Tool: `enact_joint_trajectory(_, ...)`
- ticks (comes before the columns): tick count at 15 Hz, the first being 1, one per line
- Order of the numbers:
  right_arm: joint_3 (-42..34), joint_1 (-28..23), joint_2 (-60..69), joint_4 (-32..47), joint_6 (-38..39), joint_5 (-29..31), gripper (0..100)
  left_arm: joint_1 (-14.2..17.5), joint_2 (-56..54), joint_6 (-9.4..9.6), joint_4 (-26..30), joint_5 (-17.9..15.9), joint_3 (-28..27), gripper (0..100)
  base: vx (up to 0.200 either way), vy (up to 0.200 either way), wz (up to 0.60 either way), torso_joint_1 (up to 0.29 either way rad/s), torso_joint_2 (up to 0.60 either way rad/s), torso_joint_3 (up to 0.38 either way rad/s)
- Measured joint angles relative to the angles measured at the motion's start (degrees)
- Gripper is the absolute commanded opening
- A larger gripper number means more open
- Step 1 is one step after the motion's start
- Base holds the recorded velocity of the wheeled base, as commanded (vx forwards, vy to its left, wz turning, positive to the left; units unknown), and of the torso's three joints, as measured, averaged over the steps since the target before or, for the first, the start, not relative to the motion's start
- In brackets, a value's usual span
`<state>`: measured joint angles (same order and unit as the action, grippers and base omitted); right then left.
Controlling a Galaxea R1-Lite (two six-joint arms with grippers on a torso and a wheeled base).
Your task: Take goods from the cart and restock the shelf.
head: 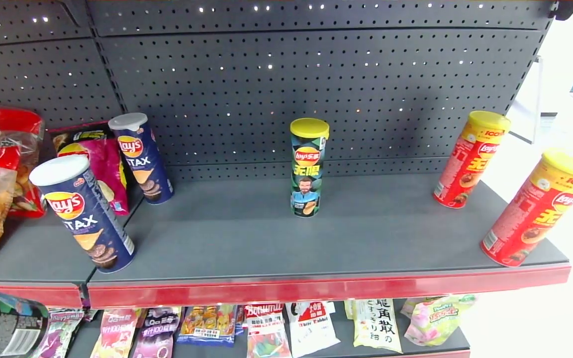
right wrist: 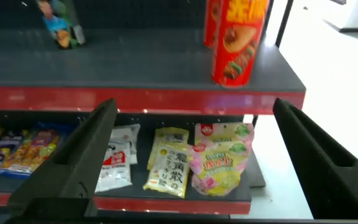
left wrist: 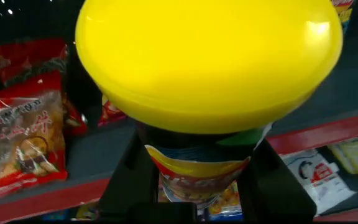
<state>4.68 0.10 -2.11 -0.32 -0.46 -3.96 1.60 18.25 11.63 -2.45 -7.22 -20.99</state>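
Can in hand on the left: the left claw (left wrist: 199,186) is clamped round the body of a yellow-lidded can (left wrist: 207,62), lid end toward the wrist camera, long axis running down between the dark fingers (left wrist: 129,186). Ahead of it lies the shelf (head: 227,238), red snack bags (left wrist: 27,137) at its left end. The bare stretch between the blue cans (head: 83,214) and the green can (head: 309,166) looks the likely landing spot, can set down upright, and the left arm is the one to do it. Over right, the right claw (right wrist: 194,112) is spread wide and empty, facing the shelf end below the red cans (right wrist: 235,43).
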Motion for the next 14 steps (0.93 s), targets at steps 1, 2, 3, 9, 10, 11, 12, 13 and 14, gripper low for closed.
enact_joint_trajectory(1,3.52,0.26,-2.73,-0.01,0.22,-1.62,100,0.05,-0.43,-2.61,2.21,-0.04,-0.78,0,0.000,0.000,0.00,0.000,0.00,0.000)
enact_joint_trajectory(2,7.72,0.78,-7.20,-0.04,-0.54,-4.24,100,0.09,-0.65,-3.95,5.46,-0.04,-2.44,0,0.000,0.000,0.00,0.000,0.00,0.000)
enact_joint_trajectory(3,11.68,1.52,-12.21,-0.06,-1.85,-6.66,100,0.09,-0.72,-4.55,9.84,-0.11,-4.58,0,0.000,0.000,0.00,0.000,0.00,0.000)
enact_joint_trajectory(9,33.16,18.01,-43.37,-0.23,-5.56,-11.58,100,0.16,-0.94,-5.23,20.61,-0.28,-9.94,0,0.000,0.000,0.00,0.000,0.00,0.000)
enact_joint_trajectory(10,36.38,20.87,-48.03,-0.28,-5.44,-11.50,100,0.16,-0.80,-5.23,20.54,-0.02,-9.79,0,0.000,0.000,0.00,0.000,0.00,0.000)
enact_joint_trajectory(11,39.11,23.11,-52.13,-0.44,-5.19,-11.45,100,0.16,-0.72,-5.23,20.61,0.09,-9.63,0,0.000,0.000,0.00,0.000,0.00,0.000)
enact_joint_trajectory(12,41.31,24.98,-55.86,-1.29,-5.06,-11.42,100,0.16,-0.65,-5.23,21.11,-0.09,-9.62,0,0.000,0.000,0.00,0.000,0.00,0.000)
enact_joint_trajectory(13,42.61,26.33,-59.40,-3.64,-5.01,-11.41,100,0.11,-0.56,-5.23,21.55,-0.26,-9.63,0,0.000,0.000,0.00,0.000,0.00,0.000)
enact_joint_trajectory(14,43.34,27.34,-63.12,-7.29,-4.97,-11.39,100,0.07,-0.48,-5.21,21.71,-0.33,-9.65,0,0.000,0.000,0.00,0.000,0.00,0.000)
